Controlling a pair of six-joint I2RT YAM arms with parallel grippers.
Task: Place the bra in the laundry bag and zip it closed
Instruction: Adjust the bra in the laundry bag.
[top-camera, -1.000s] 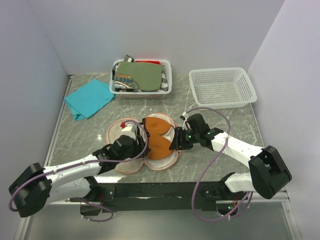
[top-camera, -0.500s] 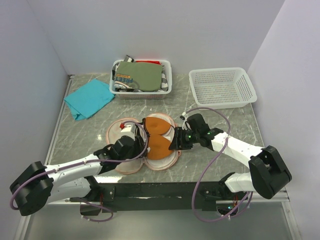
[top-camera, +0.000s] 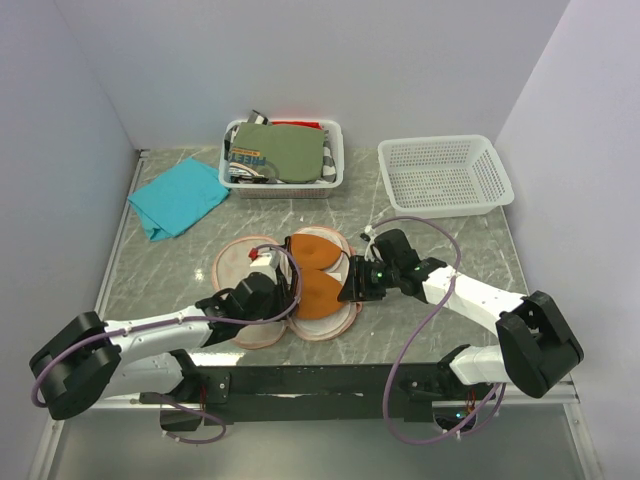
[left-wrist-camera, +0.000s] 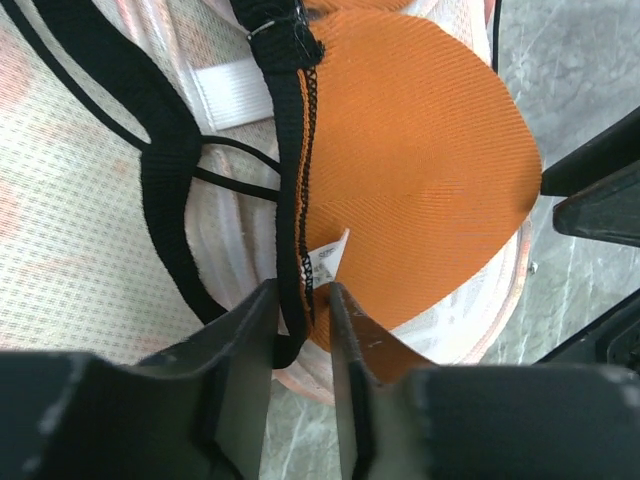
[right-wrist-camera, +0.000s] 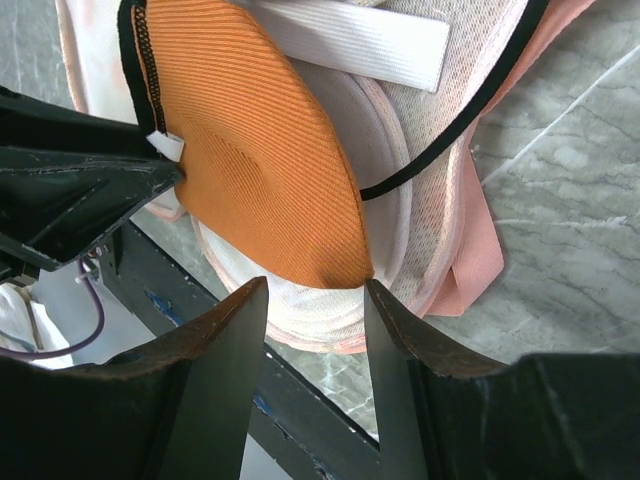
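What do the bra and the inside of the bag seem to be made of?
The bra looks like matte knit or woven fabric: fine ribbing runs across its orange cup. The bag inside looks like pale, slightly sheer mesh cloth: a regular pattern of tiny holes shows. The fibre cannot be told.

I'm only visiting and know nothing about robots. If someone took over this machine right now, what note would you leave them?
Left gripper: jaws narrow, astride the black edge of the bra; I cannot tell whether it grips.
Right gripper: jaws open, astride the rim of an orange cup.
Bag: lies open and flat, unzipped.
Bra: cups sit in the bag's right half, dark straps trail over the left half.
Done: bra mostly inside.
Left: tuck the straps in, fold the bag shut, zip it.
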